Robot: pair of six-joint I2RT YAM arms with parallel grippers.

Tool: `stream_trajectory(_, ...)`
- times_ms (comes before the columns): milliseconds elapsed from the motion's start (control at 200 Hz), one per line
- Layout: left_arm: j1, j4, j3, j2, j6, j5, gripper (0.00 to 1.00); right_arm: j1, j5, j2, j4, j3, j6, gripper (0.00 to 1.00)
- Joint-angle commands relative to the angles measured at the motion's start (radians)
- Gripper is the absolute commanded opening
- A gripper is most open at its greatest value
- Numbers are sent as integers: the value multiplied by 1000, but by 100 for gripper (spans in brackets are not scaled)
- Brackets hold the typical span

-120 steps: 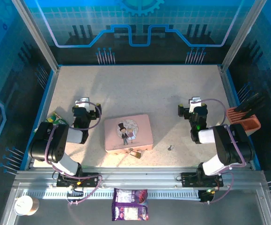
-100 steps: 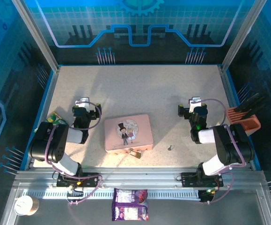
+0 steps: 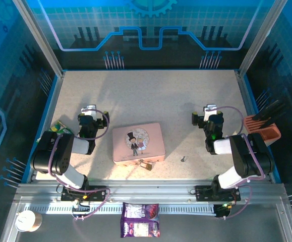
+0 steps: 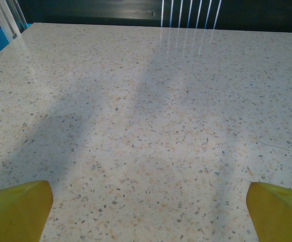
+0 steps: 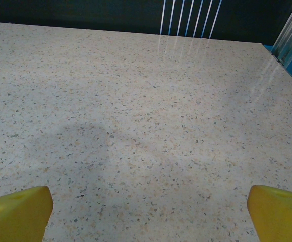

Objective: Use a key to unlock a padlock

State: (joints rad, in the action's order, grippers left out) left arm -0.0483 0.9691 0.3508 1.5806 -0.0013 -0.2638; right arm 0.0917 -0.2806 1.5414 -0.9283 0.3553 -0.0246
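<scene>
Currently, left gripper (image 3: 92,117): jaws spread wide, nothing between them, holding nothing; in its wrist view the yellow fingertips (image 4: 17,208) sit at the two lower corners with bare speckled table (image 3: 151,93) between and ahead of them. Right gripper (image 3: 208,117): jaws likewise spread wide and empty, the yellow fingertips (image 5: 278,209) well apart over bare table top. Pink tin (image 3: 138,142): flat on the table between the two grippers, nearer the left one and set back toward the arm bases, touched by neither. Padlock (image 3: 146,164): lies at the near edge of the tin, just beside or touching it, behind and to the right of the left gripper, well apart from both. Key (image 3: 184,159): lies alone on the table, right of the padlock, behind and to the left of the right gripper, apart from its fingers.
</scene>
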Motion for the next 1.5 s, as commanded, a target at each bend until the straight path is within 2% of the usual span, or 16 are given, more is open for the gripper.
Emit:
stream_trajectory(0,7,2,14,-22,-10,15,99,13,-9,7,-26,17,8,100)
stream_trajectory(1106,7,7,9,-31,-6,17,99,10,5,6,-22,19,4,100)
stream_trajectory(1306,2,-36,-56,-223,1,26,99,-10,92,1,-66,-9,20,100)
stream_trajectory(1411,-7,-210,-28,-377,-14,18,99,28,76,-36,-130,-53,62,100)
stream_trajectory(1496,-11,-389,33,-489,-76,7,99,75,34,-115,-52,-44,111,100)
